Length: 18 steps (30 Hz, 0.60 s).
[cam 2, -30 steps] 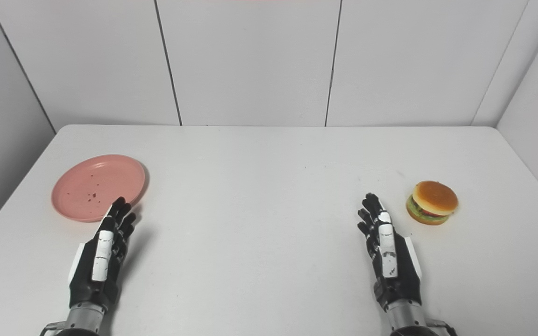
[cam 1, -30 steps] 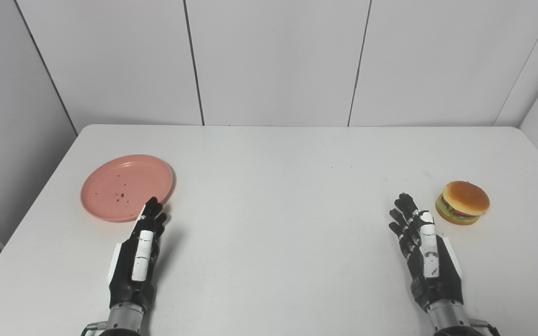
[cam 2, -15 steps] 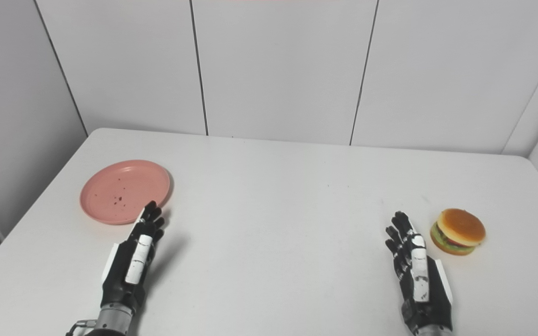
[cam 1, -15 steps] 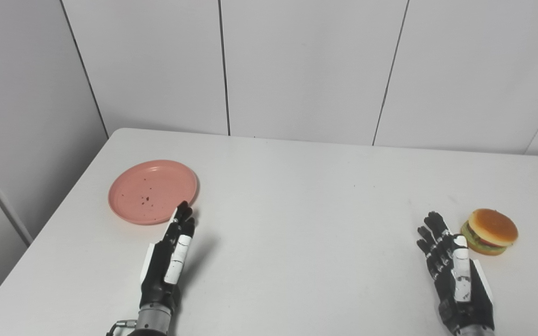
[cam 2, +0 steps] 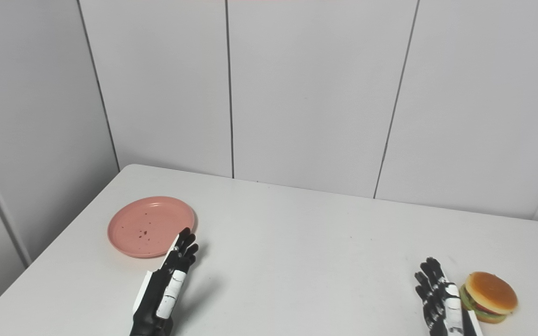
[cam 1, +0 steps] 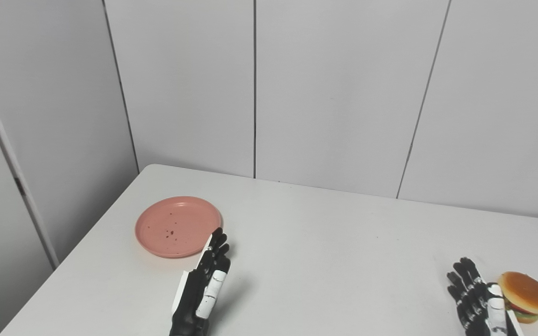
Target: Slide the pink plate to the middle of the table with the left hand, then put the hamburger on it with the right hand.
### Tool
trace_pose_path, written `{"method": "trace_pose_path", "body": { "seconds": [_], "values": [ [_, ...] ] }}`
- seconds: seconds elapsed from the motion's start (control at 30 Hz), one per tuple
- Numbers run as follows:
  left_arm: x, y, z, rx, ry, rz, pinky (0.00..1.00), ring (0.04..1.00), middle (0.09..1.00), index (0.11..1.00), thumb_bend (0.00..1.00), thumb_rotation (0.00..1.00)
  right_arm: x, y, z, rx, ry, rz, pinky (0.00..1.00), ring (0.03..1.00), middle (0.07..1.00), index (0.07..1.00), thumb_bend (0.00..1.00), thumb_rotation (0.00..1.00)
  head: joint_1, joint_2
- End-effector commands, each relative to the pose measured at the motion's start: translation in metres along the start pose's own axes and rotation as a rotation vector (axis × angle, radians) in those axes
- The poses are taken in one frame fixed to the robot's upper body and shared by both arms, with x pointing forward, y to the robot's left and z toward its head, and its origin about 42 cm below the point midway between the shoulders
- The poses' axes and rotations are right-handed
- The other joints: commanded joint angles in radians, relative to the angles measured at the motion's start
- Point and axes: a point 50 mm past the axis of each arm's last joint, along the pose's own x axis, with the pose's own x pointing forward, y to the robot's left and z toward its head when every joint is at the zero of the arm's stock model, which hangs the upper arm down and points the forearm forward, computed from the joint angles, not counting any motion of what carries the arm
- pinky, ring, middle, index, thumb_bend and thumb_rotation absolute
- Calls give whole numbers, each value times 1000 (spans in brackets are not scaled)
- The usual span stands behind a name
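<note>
Head cameras have tilted up and to the left since a second ago — the whole scene sits lower and further right in view, while the things keep their places on the bench. The pink plate lies at the bench's left side, not yet slid. The left hand, flat with fingers extended and holding nothing, has its fingertips at the plate's near-right rim; contact cannot be told. The right hand, likewise flat and unladen, waits just beside the hamburger — untouched. The slide appears about to begin.
</note>
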Motion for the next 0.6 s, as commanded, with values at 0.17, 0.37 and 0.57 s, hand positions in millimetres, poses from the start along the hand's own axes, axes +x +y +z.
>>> {"method": "trace_pose_path", "body": {
  "seconds": [0.17, 0.37, 0.57],
  "values": [
    [-7, -10, -33, -26, 113, -8, 963, 951, 957, 938, 760, 881, -15, 0, -25, 13, 34, 3, 1000, 975, 967, 965, 842, 1000, -14, -12],
    [-7, -8, -26, -6, 61, -22, 967, 950, 960, 949, 751, 891, -13, 5, -27, 6, 34, 13, 1000, 967, 959, 957, 824, 1000, -38, 2],
    [7, -11, 7, -13, -85, -34, 951, 941, 953, 939, 774, 865, -13, 7, -25, -17, 36, 27, 1000, 959, 956, 949, 818, 1000, -51, 14]
  ]
}}
